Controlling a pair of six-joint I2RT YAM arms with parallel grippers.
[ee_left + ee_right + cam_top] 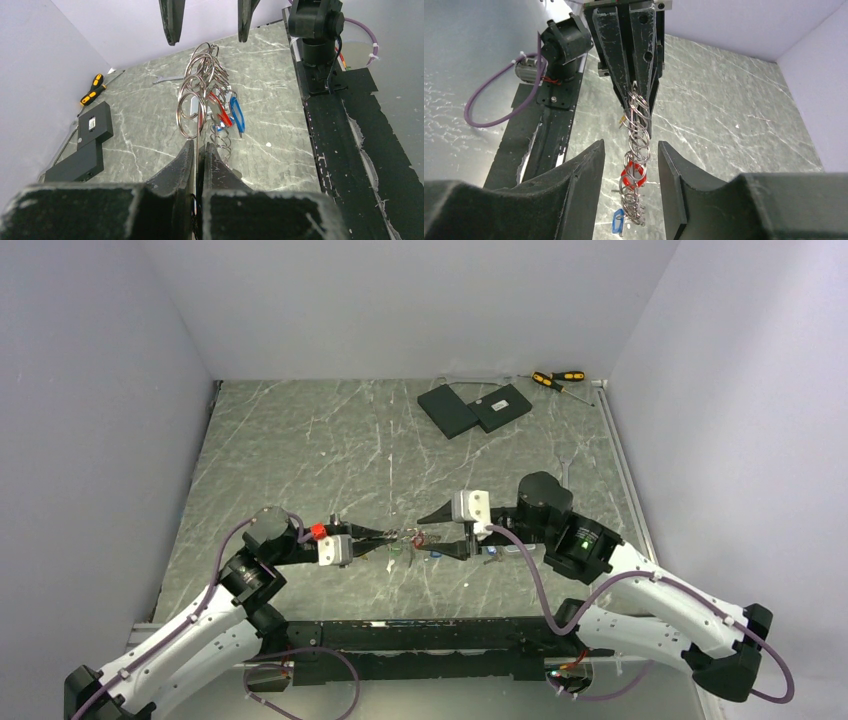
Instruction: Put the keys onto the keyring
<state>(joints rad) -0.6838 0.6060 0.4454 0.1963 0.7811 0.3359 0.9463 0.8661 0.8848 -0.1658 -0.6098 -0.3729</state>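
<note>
One slip's looming: left gripper is pinching the keyring while right gripper, spread at its 12 o'clock, could be snagging the keys and yanking it loose.

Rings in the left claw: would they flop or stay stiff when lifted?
Probably floppy: the rings are separate linked loops pinched by the left claw. Likely swings, since the red tag and blue tag dangle. Thin wire, so probably light.

Bright, even light; wrist foregrounds blurred.
</note>
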